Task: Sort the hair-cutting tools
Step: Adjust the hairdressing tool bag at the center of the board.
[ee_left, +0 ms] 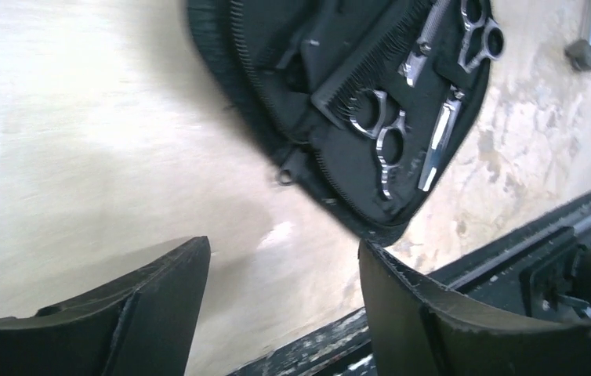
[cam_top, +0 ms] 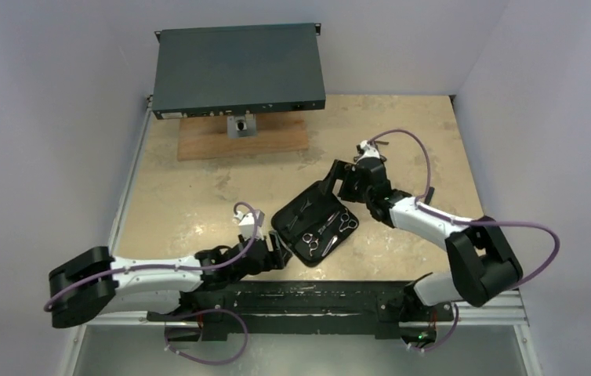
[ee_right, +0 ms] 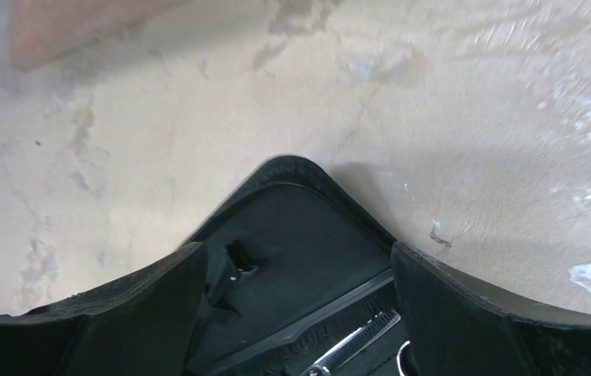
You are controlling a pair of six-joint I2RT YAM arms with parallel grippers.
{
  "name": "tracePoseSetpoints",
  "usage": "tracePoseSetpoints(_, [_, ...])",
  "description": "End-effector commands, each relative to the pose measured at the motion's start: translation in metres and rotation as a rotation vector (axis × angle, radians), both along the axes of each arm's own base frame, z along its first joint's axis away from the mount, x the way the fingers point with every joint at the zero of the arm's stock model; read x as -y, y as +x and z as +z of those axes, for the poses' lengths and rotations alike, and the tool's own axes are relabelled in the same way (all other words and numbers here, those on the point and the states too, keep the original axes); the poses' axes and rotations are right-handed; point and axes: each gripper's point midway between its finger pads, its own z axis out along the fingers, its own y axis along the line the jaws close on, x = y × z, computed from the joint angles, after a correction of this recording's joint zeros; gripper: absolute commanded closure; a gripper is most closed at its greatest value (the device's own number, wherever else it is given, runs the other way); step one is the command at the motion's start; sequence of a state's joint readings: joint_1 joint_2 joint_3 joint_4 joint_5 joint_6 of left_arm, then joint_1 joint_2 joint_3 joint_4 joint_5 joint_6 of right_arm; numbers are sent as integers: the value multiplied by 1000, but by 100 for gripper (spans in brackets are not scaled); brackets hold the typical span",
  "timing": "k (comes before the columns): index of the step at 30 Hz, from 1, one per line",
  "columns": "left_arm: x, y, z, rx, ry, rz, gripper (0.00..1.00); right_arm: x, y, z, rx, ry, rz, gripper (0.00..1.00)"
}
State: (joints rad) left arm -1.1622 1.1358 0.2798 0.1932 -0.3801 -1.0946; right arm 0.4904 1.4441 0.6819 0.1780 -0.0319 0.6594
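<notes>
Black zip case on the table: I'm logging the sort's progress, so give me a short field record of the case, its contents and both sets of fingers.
case: black zip case, lying open mid-table
contents: black comb, two pairs of silver scissors, black clip, all inside the case
left fingers: open, empty, beside the case's near corner
right fingers: open, straddling the case's far corner; contact unclear

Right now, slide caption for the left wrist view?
Left hand open above the table, short of an unzipped black case holding a comb and silver scissors.
</notes>
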Motion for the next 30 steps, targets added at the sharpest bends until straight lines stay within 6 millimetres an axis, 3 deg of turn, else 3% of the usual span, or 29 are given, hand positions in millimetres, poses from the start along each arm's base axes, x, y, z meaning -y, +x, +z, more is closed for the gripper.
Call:
tracePoseSetpoints(1, [-62, 3, -2, 31, 191, 134, 28, 16, 8, 53, 97, -16, -71, 12])
tracePoseSetpoints(3, [-73, 12, 20, 105, 218, 151, 15, 20, -2, 70, 128, 5, -65, 12])
tracePoseSetpoints(6, [-75, 37, 60, 216, 225, 127, 13, 21, -29, 76, 145, 58, -10, 13])
tracePoseSetpoints(10, [-70, 75, 83, 224, 151, 97, 13, 24, -72, 59, 113, 122, 53, 14])
tracePoseSetpoints(13, [-56, 99, 93, 219, 142, 56, 13, 24, -104, 33, 43, 201, 82, 14])
tracePoseSetpoints(16, [-33, 117, 92, 185, 124, -16, 12, 25, -121, 20, 9, 265, 71, 15])
tracePoseSetpoints(20, [-9, 135, 83, 146, 115, -69, 13, 32, -126, 12, -16, 264, 31, 15])
tracePoseSetpoints(25, [-7, 148, 61, 103, 171, -64, 13, 40, -128, -6, -73, 232, -21, 14])
tracePoseSetpoints(30, [3, 147, 39, 55, 182, -123, 19, 37, -129, -28, -134, 240, -41, 14])
